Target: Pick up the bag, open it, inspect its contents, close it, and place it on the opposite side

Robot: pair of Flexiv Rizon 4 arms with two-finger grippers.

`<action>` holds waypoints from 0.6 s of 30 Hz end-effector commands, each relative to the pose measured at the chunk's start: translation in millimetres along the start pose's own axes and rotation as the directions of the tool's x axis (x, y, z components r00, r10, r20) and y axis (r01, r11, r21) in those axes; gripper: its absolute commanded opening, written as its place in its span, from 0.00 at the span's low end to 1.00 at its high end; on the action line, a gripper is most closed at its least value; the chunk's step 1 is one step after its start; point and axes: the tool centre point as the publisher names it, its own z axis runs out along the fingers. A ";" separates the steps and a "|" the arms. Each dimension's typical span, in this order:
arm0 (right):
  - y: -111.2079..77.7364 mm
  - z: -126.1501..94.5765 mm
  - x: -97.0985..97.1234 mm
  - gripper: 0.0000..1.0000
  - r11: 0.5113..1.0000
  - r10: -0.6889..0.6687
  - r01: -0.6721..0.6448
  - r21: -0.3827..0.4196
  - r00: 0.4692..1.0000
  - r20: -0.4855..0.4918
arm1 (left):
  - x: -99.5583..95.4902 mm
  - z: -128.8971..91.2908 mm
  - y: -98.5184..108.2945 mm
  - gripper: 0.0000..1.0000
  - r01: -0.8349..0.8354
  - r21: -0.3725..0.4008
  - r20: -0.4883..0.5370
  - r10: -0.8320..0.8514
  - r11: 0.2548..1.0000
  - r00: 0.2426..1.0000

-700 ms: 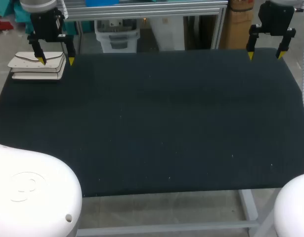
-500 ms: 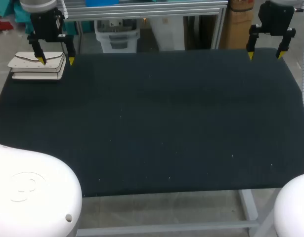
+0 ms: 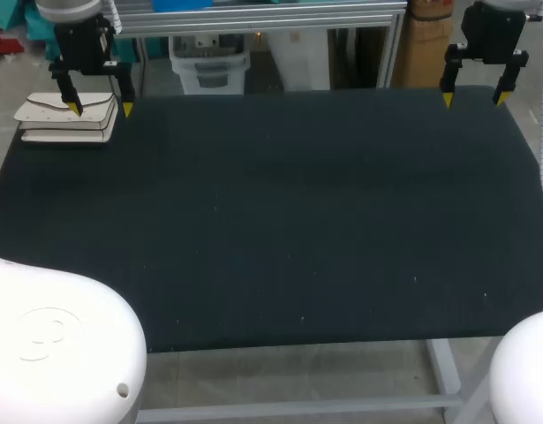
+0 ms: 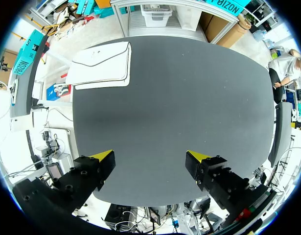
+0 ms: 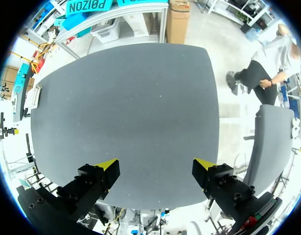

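Two grippers staying still; pickup not starting.
Left gripper (image 3: pixel 100 107) hovering near bag (image 3: pixel 66 118), right gripper (image 3: pixel 472 99) far from it, both fingers apart.

A wide table (image 3: pixel 297 221) with a dark, nearly black matte top fills the head view from 9 o'clock to 3 o'clock. Tiny pale specks (image 3: pixel 304 318) are scattered over it, most noticeable toward 5 and 6 o'clock. A light grey metal frame (image 3: pixel 342 407) runs under the near edge at 6 o'clock, with a leg (image 3: pixel 445 371) at 5 o'clock. Both wrist views show the same top as plain dark grey.
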 end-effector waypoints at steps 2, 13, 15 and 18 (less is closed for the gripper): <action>3.1 -4.9 7.2 1.00 0.988 -0.134 0.131 -0.086 0.991 -0.023 | -3.2 -1.6 -3.0 1.00 -0.047 -0.015 -0.047 0.046 0.999 0.998; -14.0 5.1 49.0 1.00 0.710 -0.653 0.642 -0.289 0.754 0.070 | -53.5 -1.2 -18.1 1.00 -0.113 -0.059 -0.255 0.095 0.992 0.962; -18.4 7.8 52.8 1.00 0.634 -0.725 0.702 -0.324 0.686 0.067 | -61.8 0.1 -21.7 1.00 -0.118 -0.066 -0.280 0.095 0.991 0.955; -23.8 11.6 55.8 1.00 0.552 -0.784 0.749 -0.365 0.616 0.078 | -74.1 2.7 -27.9 1.00 -0.122 -0.070 -0.323 0.094 0.990 0.942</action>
